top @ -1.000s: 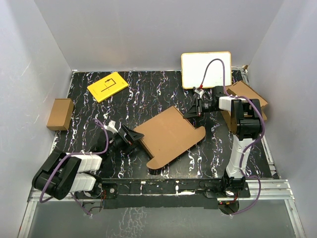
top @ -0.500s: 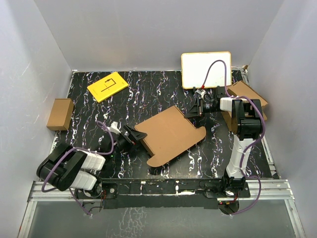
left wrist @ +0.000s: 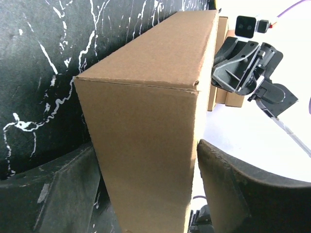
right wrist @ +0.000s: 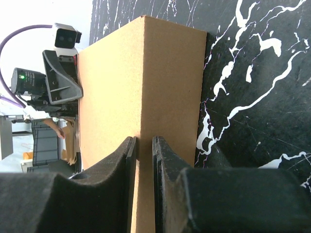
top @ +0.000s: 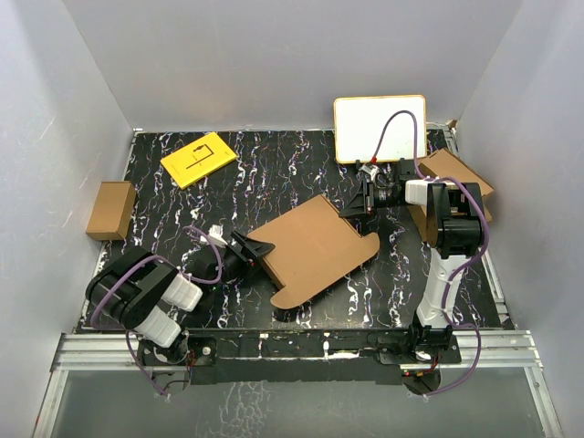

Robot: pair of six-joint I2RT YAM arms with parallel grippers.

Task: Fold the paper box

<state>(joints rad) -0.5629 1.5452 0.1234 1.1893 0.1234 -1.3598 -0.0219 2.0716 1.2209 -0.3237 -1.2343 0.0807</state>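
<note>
The paper box (top: 315, 246) is a shallow brown cardboard mailer lying closed at the table's middle, turned at an angle. My left gripper (top: 246, 253) is at its near-left end. In the left wrist view (left wrist: 146, 165) the jaws stand wide on either side of the box's end wall (left wrist: 146, 136), and a sliver of light shows by the right finger (left wrist: 243, 194). My right gripper (top: 358, 203) is at the box's far-right corner. In the right wrist view (right wrist: 144, 145) its fingers are pinched on a thin edge of the box (right wrist: 141, 82).
A flat yellow card (top: 198, 159) lies at the back left. A small brown box (top: 111, 210) sits at the left wall. A white board (top: 380, 128) leans at the back right, and a stack of flat cardboard (top: 456, 173) lies behind the right arm.
My left arm has pushed its gripper rightward, and the jaws now straddle the box's near-left end. The right gripper and the box have hardly moved.
</note>
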